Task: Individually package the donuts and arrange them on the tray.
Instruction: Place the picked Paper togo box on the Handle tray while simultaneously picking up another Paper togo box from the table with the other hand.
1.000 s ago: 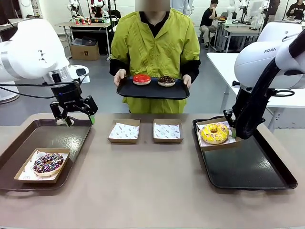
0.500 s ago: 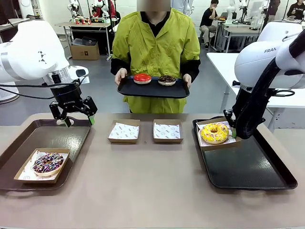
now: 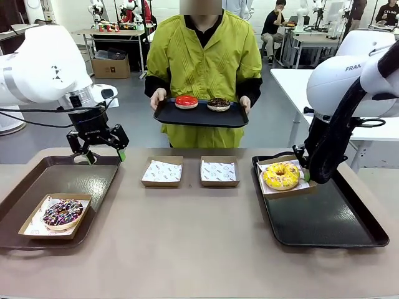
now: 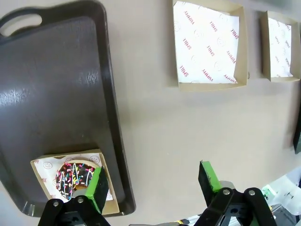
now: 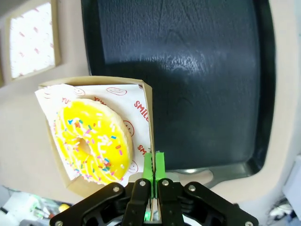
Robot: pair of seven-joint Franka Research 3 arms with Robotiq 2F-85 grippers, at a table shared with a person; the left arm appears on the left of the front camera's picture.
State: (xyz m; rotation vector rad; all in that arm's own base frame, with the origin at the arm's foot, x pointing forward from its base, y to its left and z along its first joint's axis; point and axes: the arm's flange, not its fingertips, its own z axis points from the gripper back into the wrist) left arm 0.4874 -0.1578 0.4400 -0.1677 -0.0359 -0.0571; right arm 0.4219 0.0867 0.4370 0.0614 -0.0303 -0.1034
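A yellow sprinkled donut lies in a paper-lined cardboard box at the far left corner of the right tray. My right gripper is shut on that box's side wall. My left gripper hangs open over the far edge of the left tray, holding nothing. A chocolate donut with pink-white sprinkles sits boxed at that tray's near left. The person holds a black tray carrying a red donut and a dark chocolate donut.
Two empty lined boxes stand side by side at the table's middle far side, also seen in the left wrist view. Most of the right tray's floor is bare.
My left gripper has drifted slightly right, staying open. The right gripper keeps its hold on the box with the yellow donut, barely moved.
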